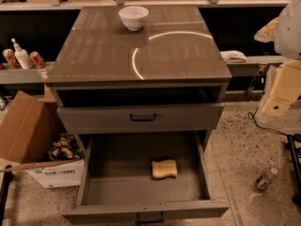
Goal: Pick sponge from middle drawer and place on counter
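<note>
The pale yellow sponge lies flat on the floor of the middle drawer, right of its centre. The drawer is pulled far out, with its dark handle at the bottom edge of the view. The glossy grey-brown counter above shows a bright curved reflection. My gripper, a pale yellowish part below the white arm, hangs at the right edge of the view. It is beside the cabinet above counter-top height, well above and to the right of the sponge, and apart from it.
A white bowl stands at the back of the counter. The top drawer front has a black bar handle and a dark gap above it. Cardboard boxes stand at the left. A bottle lies on the floor at the right.
</note>
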Robot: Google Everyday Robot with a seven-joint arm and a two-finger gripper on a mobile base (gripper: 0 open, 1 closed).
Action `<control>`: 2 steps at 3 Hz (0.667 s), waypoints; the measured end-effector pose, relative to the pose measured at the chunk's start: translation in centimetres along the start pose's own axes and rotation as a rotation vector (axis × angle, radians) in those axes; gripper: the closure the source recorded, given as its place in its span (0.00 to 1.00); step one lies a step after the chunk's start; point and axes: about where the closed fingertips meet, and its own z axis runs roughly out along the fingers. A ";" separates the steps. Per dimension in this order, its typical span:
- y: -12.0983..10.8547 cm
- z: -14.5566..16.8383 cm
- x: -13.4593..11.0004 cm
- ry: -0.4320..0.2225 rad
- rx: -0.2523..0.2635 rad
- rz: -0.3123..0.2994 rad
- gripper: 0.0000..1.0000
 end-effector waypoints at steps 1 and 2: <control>0.0 0.0 0.0 0.000 0.000 0.000 0.00; 0.6 2.4 -0.2 -0.058 -0.026 -0.034 0.00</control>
